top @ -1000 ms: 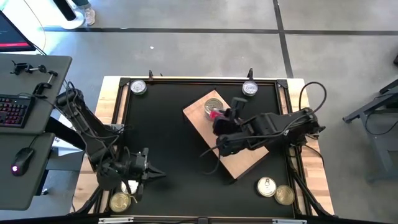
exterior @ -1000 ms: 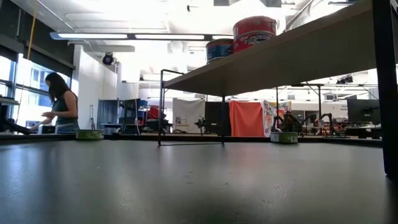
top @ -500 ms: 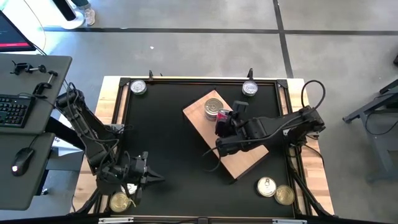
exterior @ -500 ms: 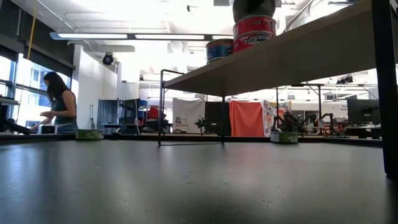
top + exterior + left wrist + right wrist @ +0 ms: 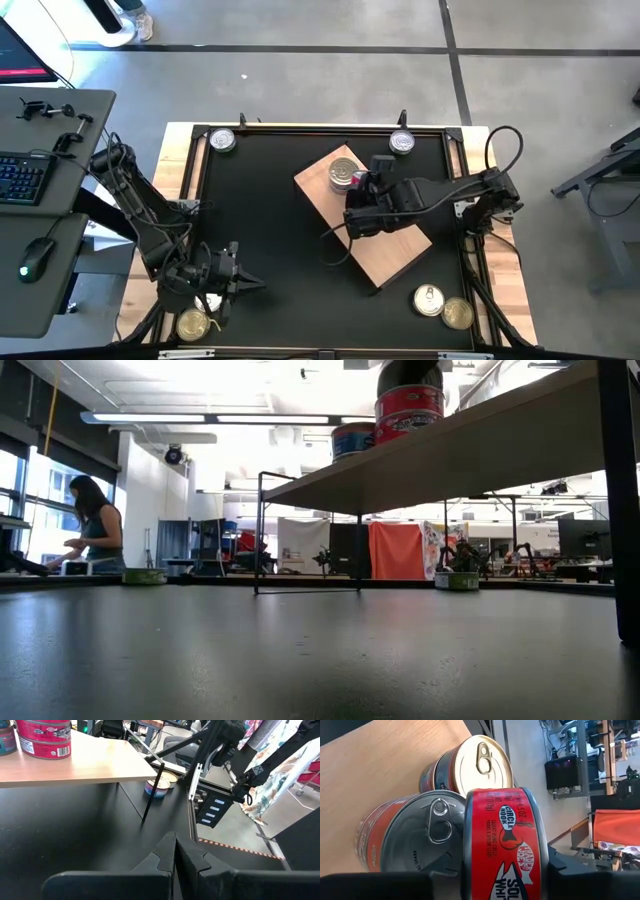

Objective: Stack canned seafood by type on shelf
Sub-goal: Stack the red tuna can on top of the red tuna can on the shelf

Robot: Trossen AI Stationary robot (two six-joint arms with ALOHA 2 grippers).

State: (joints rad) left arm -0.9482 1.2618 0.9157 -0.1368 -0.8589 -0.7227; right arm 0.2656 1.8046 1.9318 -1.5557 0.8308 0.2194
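1. The shelf (image 5: 375, 225) is a flat rectangular board of light-brown grained wood, set at an angle in the middle of the matte black worktop (image 5: 270, 220) and raised on thin dark legs.
2. The cans are short round tins with pull-tab lids. In the right wrist view a gold-lidded can (image 5: 470, 765) and a silver-lidded, red-sided can (image 5: 415, 837) stand on the wood.
3. The right end effector (image 5: 362, 192) grips a glossy red-labelled can (image 5: 502, 840) held on edge, just beside the silver-lidded one, near the shelf's upper-left corner in the high view.
4. Loose cans sit at the worktop's corners: upper left (image 5: 222, 141), upper right (image 5: 402, 143), lower right (image 5: 430, 299), lower left.
5. The left end effector (image 5: 240, 283), closed and empty, rests at lower left.
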